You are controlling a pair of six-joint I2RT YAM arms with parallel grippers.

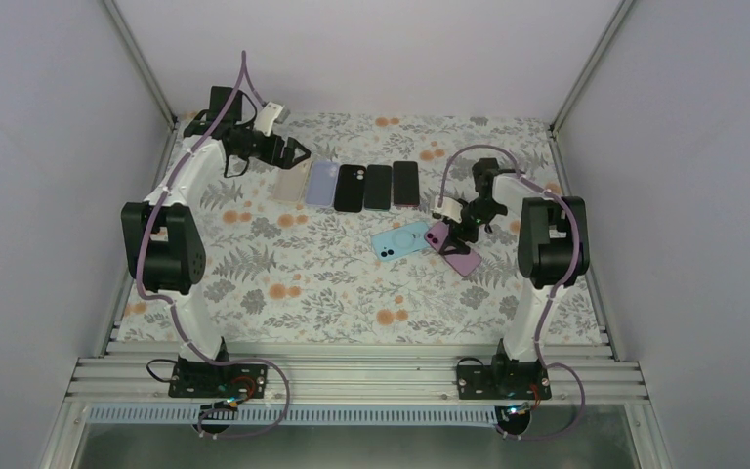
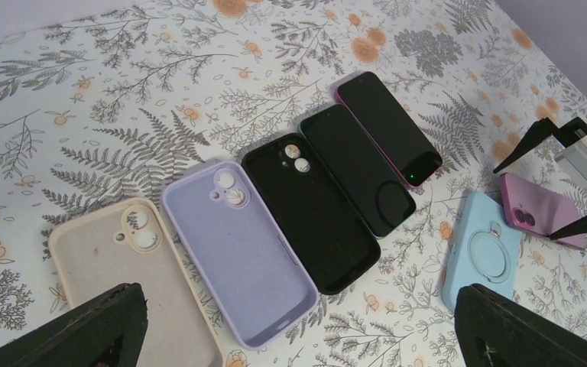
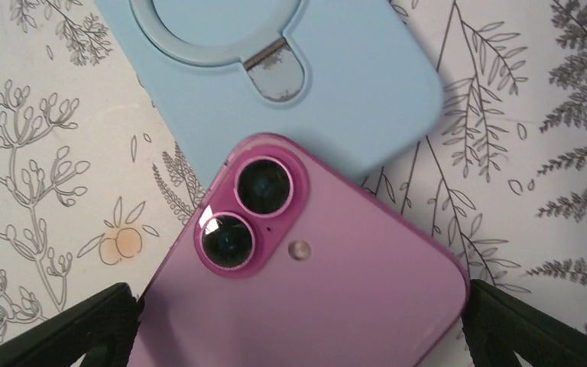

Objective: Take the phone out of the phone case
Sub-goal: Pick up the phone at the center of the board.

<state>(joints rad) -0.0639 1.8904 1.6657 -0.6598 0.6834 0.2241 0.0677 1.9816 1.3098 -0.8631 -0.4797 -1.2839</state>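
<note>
As found lying lens-side up, pink phone (image 3: 313, 283): glossy, round-cornered, twin lenses, one corner overlapping matte pale-blue case (image 3: 336, 84) with ring stand, on floral worktop (image 3: 38, 153). Right claw (image 3: 298, 321) wide, straddling phone, gripping nothing. Left claw (image 2: 299, 306) wide over row of cases (image 2: 306, 214).

My right wrist view crops the pink phone (image 3: 329, 306) below, the light-blue case (image 3: 313, 84) above; my left finger (image 2: 69, 336) covers a corner of the beige case (image 2: 107, 252).
</note>
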